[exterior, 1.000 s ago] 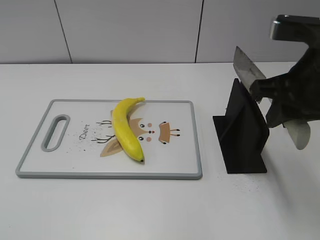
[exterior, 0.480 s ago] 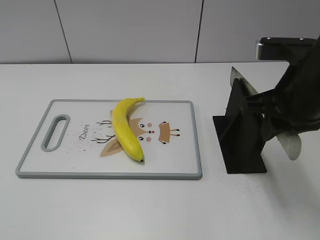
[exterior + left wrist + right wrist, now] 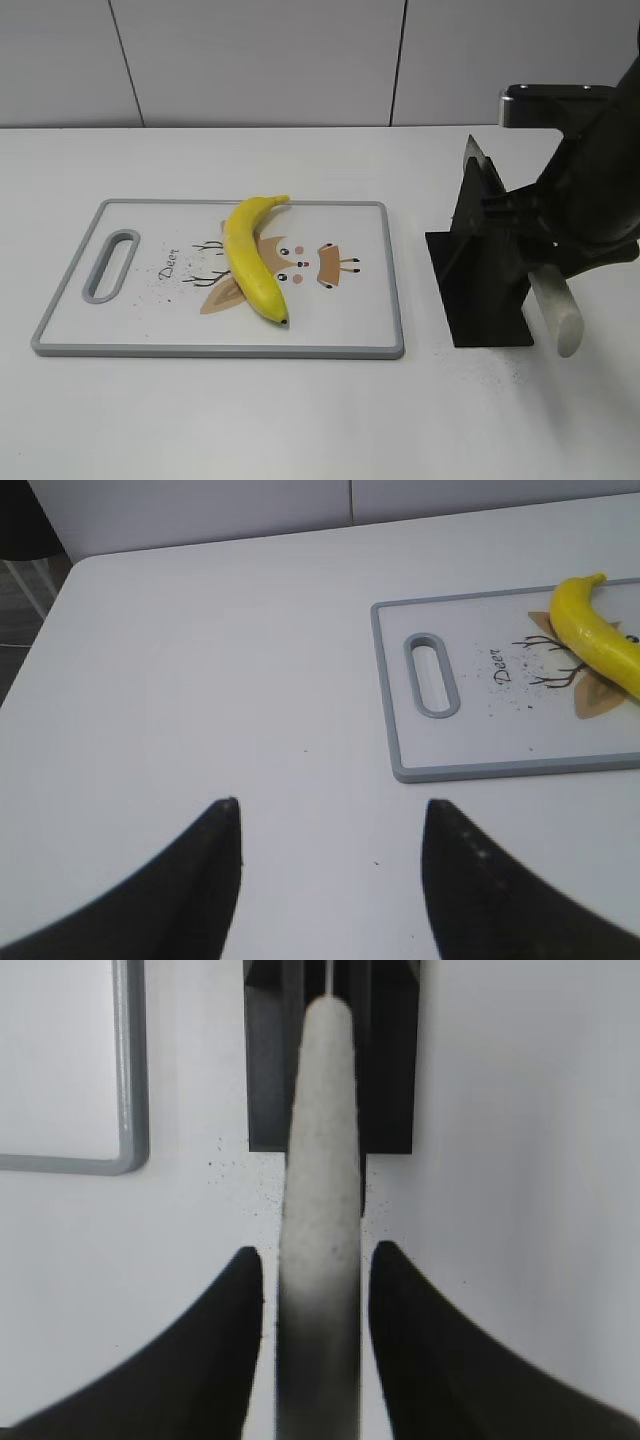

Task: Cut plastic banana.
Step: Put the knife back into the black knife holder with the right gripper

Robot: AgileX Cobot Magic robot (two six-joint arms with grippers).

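Your plastic banana (image 3: 252, 257) lies whole and uncut on the cutting board (image 3: 350, 330), while your right claw (image 3: 312, 1270) opens around the knife (image 3: 320, 1160) handle at its black stand (image 3: 482, 265) and your left claw (image 3: 330, 825) hangs open over bare worktop (image 3: 200, 680).
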